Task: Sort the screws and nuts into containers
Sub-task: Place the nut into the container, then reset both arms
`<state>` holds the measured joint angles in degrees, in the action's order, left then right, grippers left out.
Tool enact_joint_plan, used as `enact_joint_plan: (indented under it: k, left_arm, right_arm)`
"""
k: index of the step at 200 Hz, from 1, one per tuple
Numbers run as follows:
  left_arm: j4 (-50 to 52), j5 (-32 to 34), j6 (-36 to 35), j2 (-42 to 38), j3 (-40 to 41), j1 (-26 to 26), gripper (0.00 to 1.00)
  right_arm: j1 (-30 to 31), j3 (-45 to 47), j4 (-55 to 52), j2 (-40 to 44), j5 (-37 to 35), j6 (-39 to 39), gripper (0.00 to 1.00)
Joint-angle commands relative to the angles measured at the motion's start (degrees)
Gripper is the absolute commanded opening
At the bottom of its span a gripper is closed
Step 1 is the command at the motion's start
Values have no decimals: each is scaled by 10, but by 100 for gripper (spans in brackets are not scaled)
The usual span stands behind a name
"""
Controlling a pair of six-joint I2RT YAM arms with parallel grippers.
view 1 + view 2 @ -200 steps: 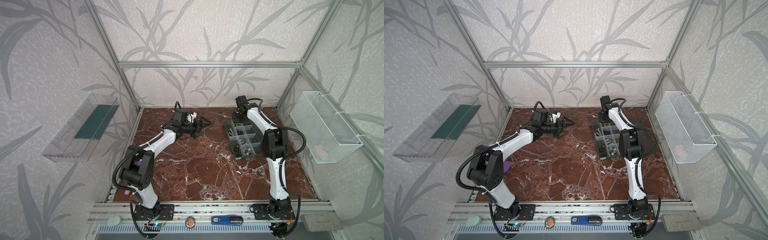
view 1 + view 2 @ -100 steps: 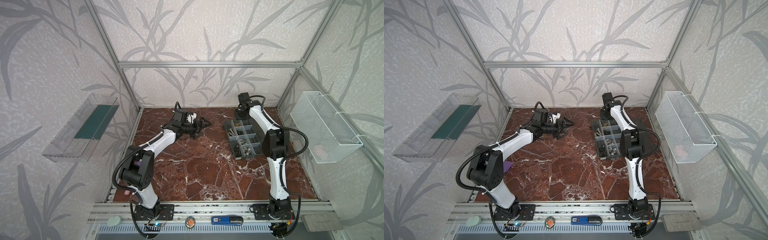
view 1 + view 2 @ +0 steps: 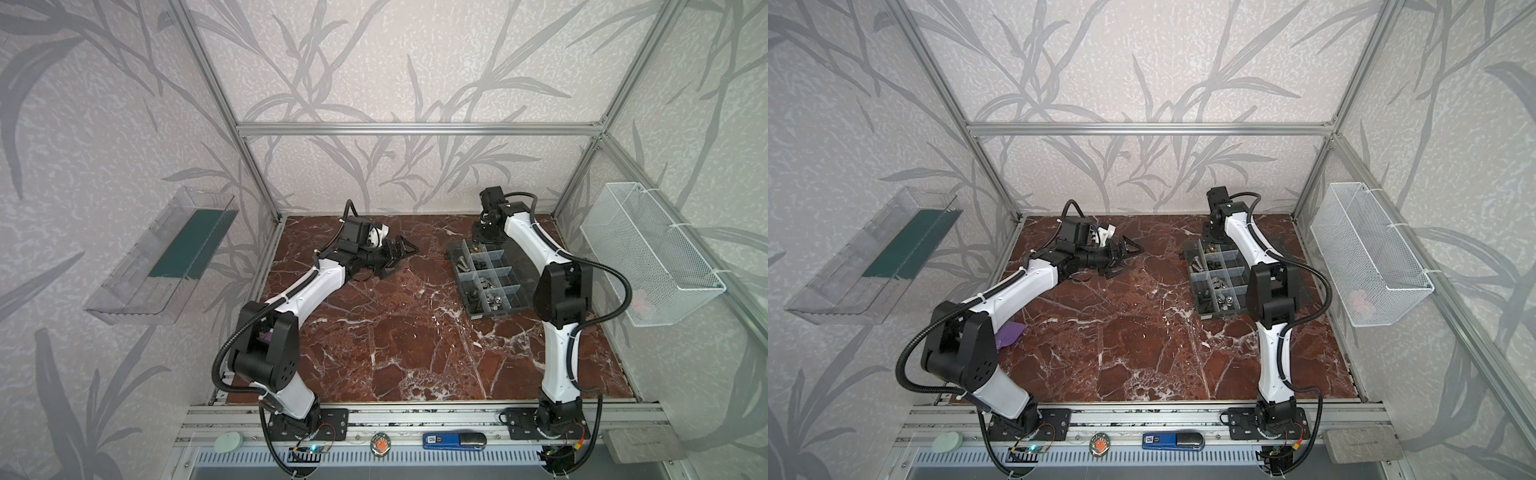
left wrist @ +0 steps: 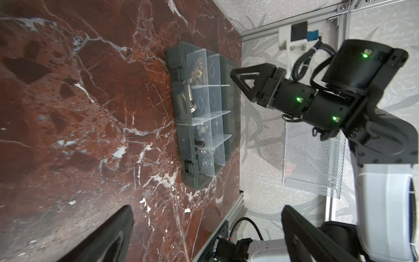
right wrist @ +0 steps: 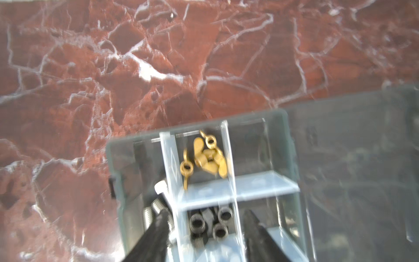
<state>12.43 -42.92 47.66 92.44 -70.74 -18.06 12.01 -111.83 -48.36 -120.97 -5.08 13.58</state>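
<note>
1. Left gripper (image 3: 402, 261): spread wide, empty, over bare marble tabletop (image 3: 395, 332), well apart from the organizer box (image 4: 192, 179).
2. Right gripper (image 5: 206, 213): released, empty, jaws straddling the compartment of dark nuts (image 5: 214, 223).
3. Far-end compartment: brass wing nuts (image 5: 209, 162); light, rigid, slippery; judged best pinched across wings.

The left arm (image 3: 307, 286) and right arm (image 3: 528, 237) match — glossy white link shells between bulky black joint housings, black corrugated cable (image 3: 629, 293) looped alongside, cinched by white zip ties (image 3: 980, 296). Small green status lights (image 4: 298, 99) dot the black wrist segments; the right gripper (image 5: 206, 214) has black tapered fingers (image 5: 158, 238)
</note>
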Motion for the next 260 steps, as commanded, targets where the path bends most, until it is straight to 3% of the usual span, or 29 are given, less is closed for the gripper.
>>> enact_joint_plan:
  k: [1,8,22,54,104,150,181,210,233,260]
  left_arm:
    - [92,76,-87,-45,-34,20,99]
    - [109,102,-106,-56,-37,25,100]
    - [124,170,-141,-83,-33,33,99]
    - [163,349,-219,-139,-28,58,99]
    - [105,620,-288,-171,57,96,100]
    - [-30,815,-321,-139,173,135,99]
    - [-92,837,-350,-105,227,151,100]
    - [-161,819,-376,-83,265,164,99]
    - [-256,762,-380,-77,311,172,99]
    - [-402,696,-403,-92,376,174,100]
  right_arm:
    - [-2,66,34,100,-14,2,76]
    - [-2,98,48,126,-20,4,80]
    - [-2,162,77,177,-31,7,100]
    - [-2,328,172,306,-77,13,99]
    - [-2,589,357,455,-152,3,99]
    - [-2,825,675,542,-160,-76,99]
    - [-1,955,954,531,-148,-143,99]
    - [-1,971,994,501,-191,-209,99]
    - [-1,964,1007,463,-205,-181,99]
    - [-2,997,1162,379,-183,-181,99]
